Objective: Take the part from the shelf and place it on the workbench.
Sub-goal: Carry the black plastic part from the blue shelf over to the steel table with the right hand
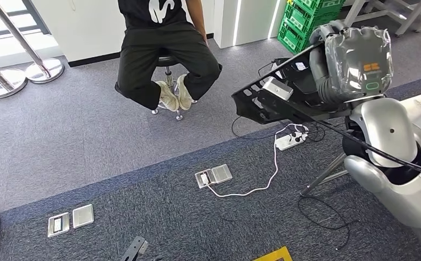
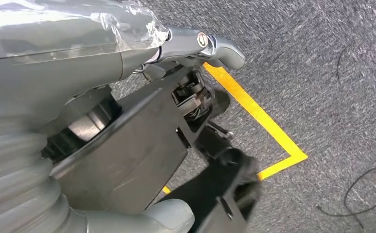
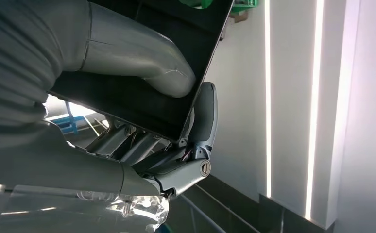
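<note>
Already off the shelf, the part [image 1: 284,98], a flat black plastic tray-like panel with ribbed cut-outs, hangs high at the right of the head view above grey carpet [image 1: 88,141], its long axis running left to right, tilted; the right robot hand [image 1: 333,81] holds its right end. From the left wrist, the left robot hand [image 2: 196,53] grips a matte black edge [image 2: 132,150] over yellow floor tape [image 2: 268,121]. From the right wrist, the thumb and fingers [image 3: 203,121] clamp the thin rim. Only part of a worktop is visible.

Bright, even daylight on my head view; light strips [image 3: 268,97] glare at twelve o'clock; my right hand looms sharp.
</note>
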